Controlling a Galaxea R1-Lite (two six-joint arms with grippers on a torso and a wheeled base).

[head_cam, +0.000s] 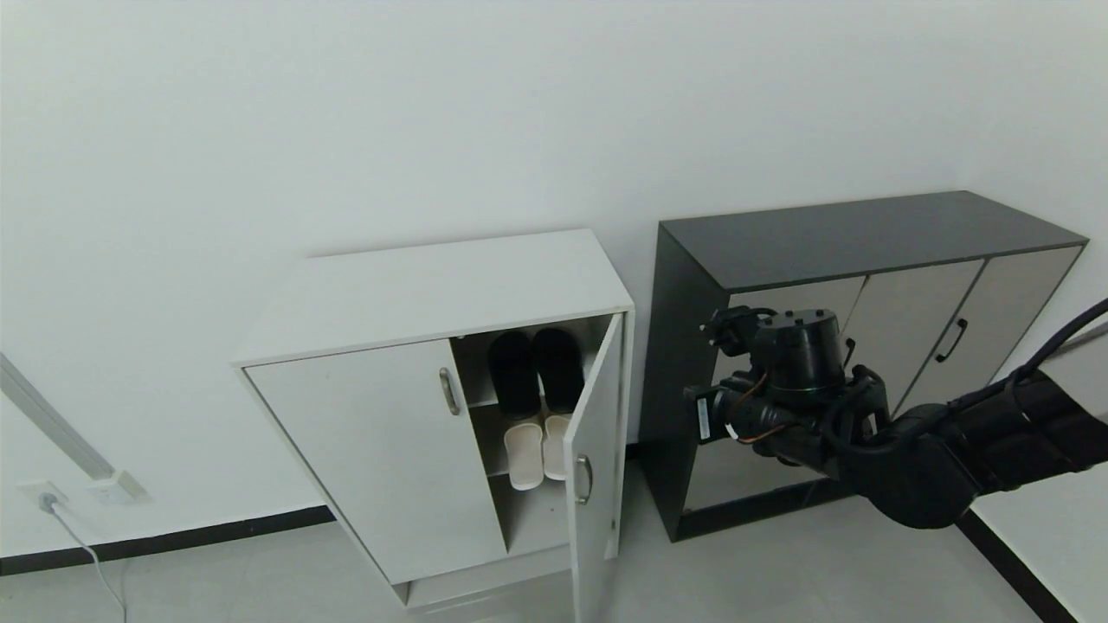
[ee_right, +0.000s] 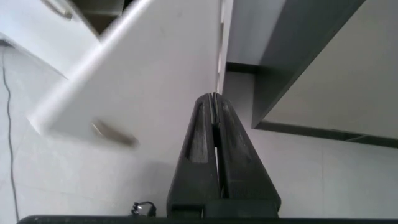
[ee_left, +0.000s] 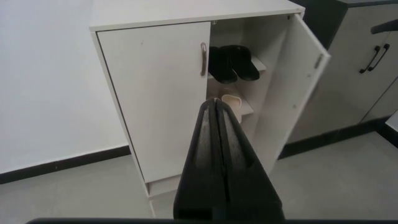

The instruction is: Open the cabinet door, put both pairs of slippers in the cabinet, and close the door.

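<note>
White wall behind cabinet (head_cam: 433,285); black slippers (head_cam: 512,374), beige slippers (head_cam: 524,454) shelved. Closing step, I judge: right end effector (ee_right: 214,96), fingers together, should push door (head_cam: 597,407) shut.

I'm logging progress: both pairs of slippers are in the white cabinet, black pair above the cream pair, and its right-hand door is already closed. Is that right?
Not quite: the right-hand door stands open, as the head view shows. The rest holds: both pairs are in the white cabinet, the black pair on the shelf above the cream pair.
</note>
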